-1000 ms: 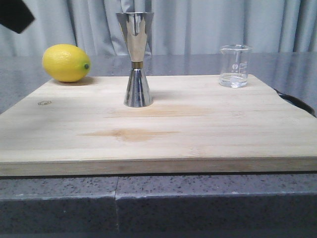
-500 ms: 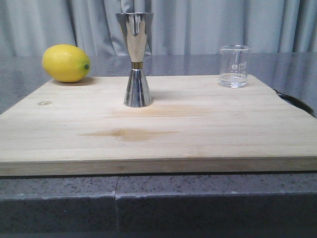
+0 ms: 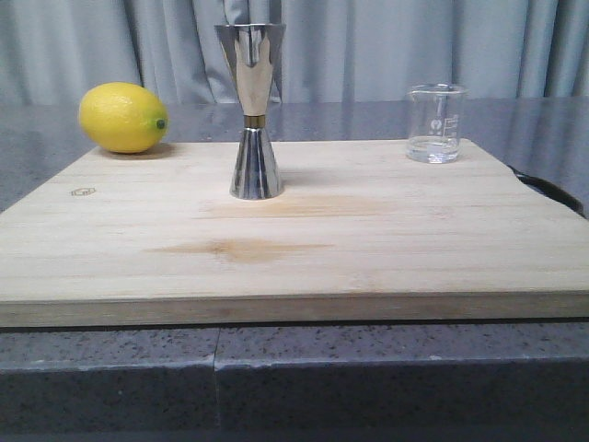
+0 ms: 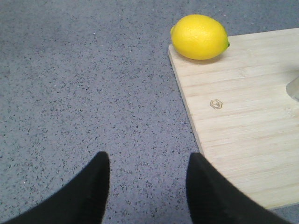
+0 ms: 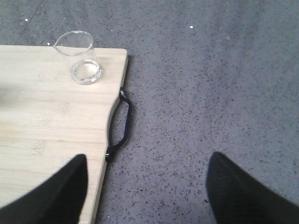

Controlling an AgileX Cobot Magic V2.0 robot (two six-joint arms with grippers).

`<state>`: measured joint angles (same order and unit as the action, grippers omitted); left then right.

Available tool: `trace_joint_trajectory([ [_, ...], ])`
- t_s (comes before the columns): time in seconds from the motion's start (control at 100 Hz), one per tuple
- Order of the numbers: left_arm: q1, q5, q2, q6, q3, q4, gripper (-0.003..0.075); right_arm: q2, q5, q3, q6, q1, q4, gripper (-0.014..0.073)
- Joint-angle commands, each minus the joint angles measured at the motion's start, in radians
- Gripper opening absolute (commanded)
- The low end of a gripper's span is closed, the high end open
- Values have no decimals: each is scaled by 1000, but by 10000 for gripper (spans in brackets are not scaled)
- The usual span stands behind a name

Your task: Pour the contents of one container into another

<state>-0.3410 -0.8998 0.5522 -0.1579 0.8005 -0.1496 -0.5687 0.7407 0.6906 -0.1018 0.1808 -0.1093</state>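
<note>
The small clear glass beaker stands upright at the far right of the wooden board, with a little clear liquid in its bottom; it also shows in the right wrist view as the beaker. The tall steel jigger with a gold waist band stands upright left of the board's middle. Neither gripper appears in the front view. My left gripper hangs open over the grey counter beside the board's left edge. My right gripper is open wide over the board's right edge, well short of the beaker.
A yellow lemon lies at the board's far left corner, seen too as the lemon. A black handle sticks out from the board's right edge. Speckled grey counter surrounds the board; grey curtains hang behind.
A dark arm part at the front view's top left corner one second ago has left the view. The beaker, jigger and lemon have not moved.
</note>
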Motion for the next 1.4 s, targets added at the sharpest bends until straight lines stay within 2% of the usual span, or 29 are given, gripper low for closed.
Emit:
trace_joint_trajectory([
  [0.0,2,100,4,-14,23,-9,193,0,-81,23,8,2,-14,242],
  [0.11,2,126,4,-14,23,-9,81,0,-83,23,8,2,-14,76],
  [0.21,2,143,4,-14,23,-9,-12,0,-85,23,8,2,-14,-22],
  [0.3,2,156,4,-14,23,-9,-19,0,-87,23,8,2,-16,-71],
  [0.84,2,163,4,-14,20,-7,-19,0,-92,23,8,2,-23,-71],
  [0.92,12,177,-8,-14,5,37,-19,0,-92,23,8,2,-23,-71],
  [1.04,111,263,-77,7,-75,88,-19,0,-92,23,8,2,-23,-71],
  [1.22,282,551,-271,65,-333,119,-19,0,-92,23,8,2,-23,-71],
  [1.39,310,708,-443,65,-567,114,-19,0,-92,23,8,2,-23,-71],
])
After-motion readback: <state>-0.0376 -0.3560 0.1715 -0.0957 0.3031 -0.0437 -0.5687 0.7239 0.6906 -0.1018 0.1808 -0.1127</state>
